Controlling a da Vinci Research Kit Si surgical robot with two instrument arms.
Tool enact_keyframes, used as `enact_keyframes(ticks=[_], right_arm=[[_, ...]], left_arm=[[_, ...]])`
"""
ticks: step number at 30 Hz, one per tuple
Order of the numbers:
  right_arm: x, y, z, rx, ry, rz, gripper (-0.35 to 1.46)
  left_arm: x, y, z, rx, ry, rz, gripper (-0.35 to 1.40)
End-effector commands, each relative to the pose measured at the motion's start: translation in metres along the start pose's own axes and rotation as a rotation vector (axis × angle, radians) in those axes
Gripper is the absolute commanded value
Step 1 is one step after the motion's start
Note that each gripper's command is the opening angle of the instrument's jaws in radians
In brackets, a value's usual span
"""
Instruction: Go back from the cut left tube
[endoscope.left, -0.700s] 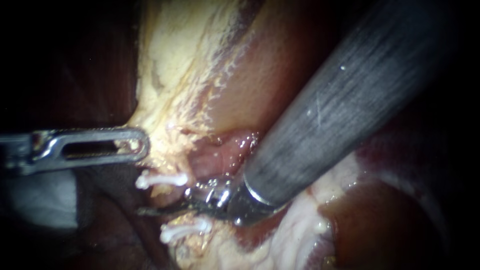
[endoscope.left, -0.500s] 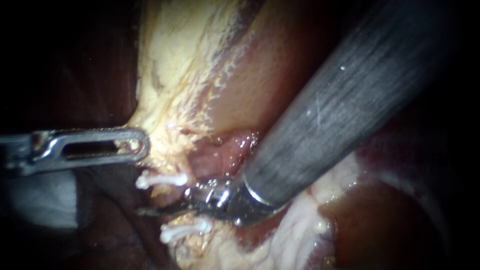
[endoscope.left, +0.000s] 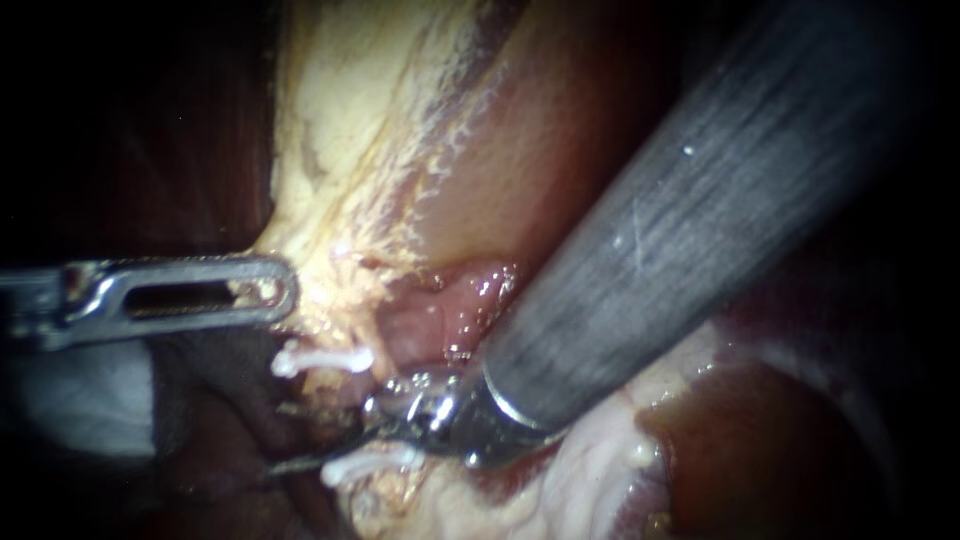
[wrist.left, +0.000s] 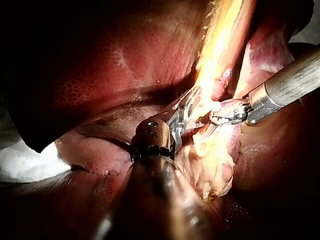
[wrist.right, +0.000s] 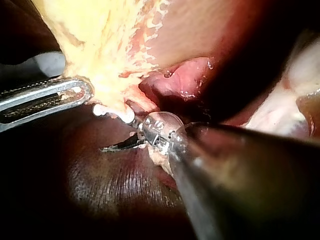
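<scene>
My right instrument (endoscope.left: 300, 460) comes in from the upper right on a thick grey shaft. Its thin dark blades stand open and reach left between two white clips. The upper clip (endoscope.left: 320, 358) sits just above the blades and the lower clip (endoscope.left: 370, 462) touches them from below. In the right wrist view the lower blade passes beneath the upper clip (wrist.right: 112, 114). My left instrument (endoscope.left: 280, 290) comes in level from the left, its slotted jaws shut on the yellow fatty tissue (endoscope.left: 330, 200). The left wrist view shows that same hold (wrist.left: 192, 100).
Pink raw tissue (endoscope.left: 450, 310) lies just above the right instrument's wrist. Dark red liver (endoscope.left: 760, 450) fills the lower right, with pale tissue (endoscope.left: 600, 450) along its edge. A white gauze (endoscope.left: 80, 400) lies under the left instrument's shaft.
The right instrument's blades have opened, the lower one moving down to the lower clip. The left instrument has stayed still.
</scene>
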Motion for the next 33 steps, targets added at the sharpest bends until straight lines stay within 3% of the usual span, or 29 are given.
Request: enact_keyframes(ticks=[1, 8, 15, 18, 27, 33], right_arm=[[0.0, -0.0001, 0.0, -0.001, 0.001, 0.0, 0.96], [-0.0003, -0.0016, -0.0007, 0.016, 0.006, -0.015, 1.08], [-0.0014, -0.0035, -0.0033, 0.05, 0.042, -0.257, 1.3], [-0.0019, -0.004, -0.0052, 0.025, 0.05, -0.328, 1.35], [-0.0019, -0.0047, -0.015, -0.058, 0.113, -0.434, 1.41], [-0.0013, -0.0049, -0.0222, -0.144, 0.129, -0.474, 1.43]], left_arm=[[0.0, 0.0, 0.0, 0.001, 0.0, 0.0, -0.35], [-0.0001, 0.0003, 0.0, 0.001, 0.001, 0.001, -0.35], [0.0, 0.0006, 0.0003, -0.004, 0.003, -0.003, -0.35], [0.0, 0.0006, 0.0004, -0.004, 0.003, -0.003, -0.35], [0.0, 0.0007, 0.0004, -0.004, 0.003, -0.002, -0.35], [0.0, 0.0008, 0.0006, -0.004, 0.003, -0.002, -0.35]])
